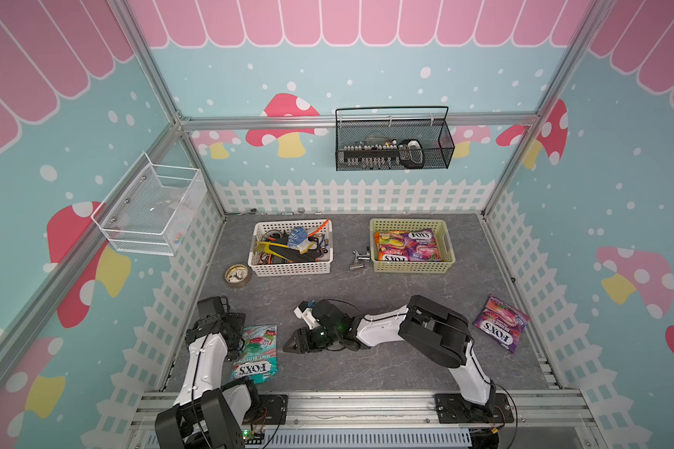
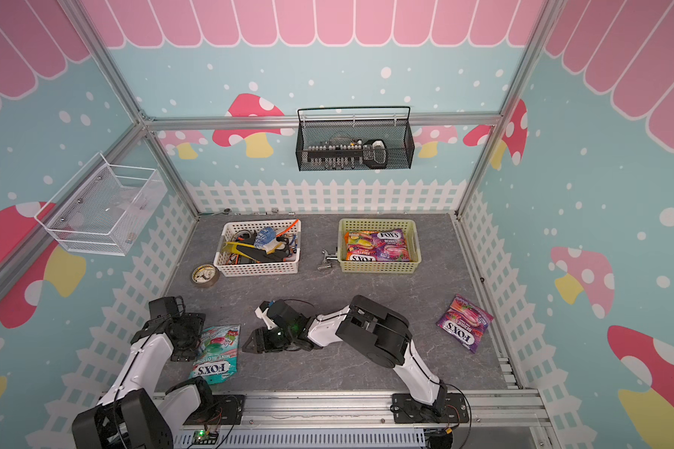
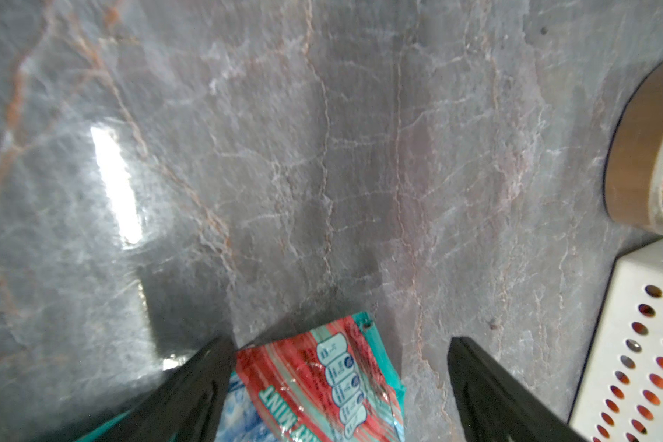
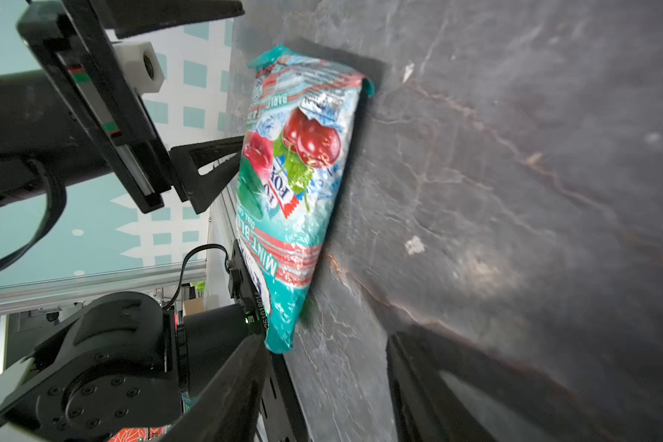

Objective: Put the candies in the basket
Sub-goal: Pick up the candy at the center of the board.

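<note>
two fox's bags lay outside the basket, which sat at 1 o'clock on the table and held a glossy pile of orange fruit and purple berry bags. the teal mint bag, red-striped with cherries and white lettering, lay flat at 8 o'clock. the left gripper stood wide, straddling one corner without pinching it. the purple bag lay at 4 o'clock. the right gripper, near the middle, stood partly apart and empty, facing the mint bag.
</note>
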Controlling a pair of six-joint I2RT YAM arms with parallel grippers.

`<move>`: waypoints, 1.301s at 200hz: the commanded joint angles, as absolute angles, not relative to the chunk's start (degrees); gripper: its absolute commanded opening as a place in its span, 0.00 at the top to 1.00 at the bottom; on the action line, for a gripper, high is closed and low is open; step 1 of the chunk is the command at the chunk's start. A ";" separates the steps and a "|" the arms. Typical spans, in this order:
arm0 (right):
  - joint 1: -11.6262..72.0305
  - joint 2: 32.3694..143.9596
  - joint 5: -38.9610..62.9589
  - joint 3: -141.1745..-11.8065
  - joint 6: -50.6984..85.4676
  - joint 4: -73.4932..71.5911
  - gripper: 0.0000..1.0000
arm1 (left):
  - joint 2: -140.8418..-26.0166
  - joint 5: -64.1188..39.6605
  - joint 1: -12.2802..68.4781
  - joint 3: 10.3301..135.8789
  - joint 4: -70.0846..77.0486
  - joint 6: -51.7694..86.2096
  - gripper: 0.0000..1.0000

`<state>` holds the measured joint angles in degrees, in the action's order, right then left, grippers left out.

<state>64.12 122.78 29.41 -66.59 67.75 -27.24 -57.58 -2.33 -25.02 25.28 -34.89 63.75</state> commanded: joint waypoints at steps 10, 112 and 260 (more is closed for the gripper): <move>64.86 126.33 28.86 -70.33 70.99 -25.77 0.48 | -58.73 -5.39 -25.05 24.08 -39.00 63.70 0.07; 65.89 135.59 23.76 -82.33 78.53 -30.02 0.48 | -57.60 -10.32 -25.05 23.44 -39.78 64.90 0.10; 62.83 125.08 20.22 -74.92 67.89 -36.40 1.00 | -56.87 -12.75 -23.34 25.90 -40.13 63.90 0.13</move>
<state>63.24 128.66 20.45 -75.92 71.02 -33.36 -56.69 -11.92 -23.90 25.12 -37.36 64.10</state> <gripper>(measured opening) 0.114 0.870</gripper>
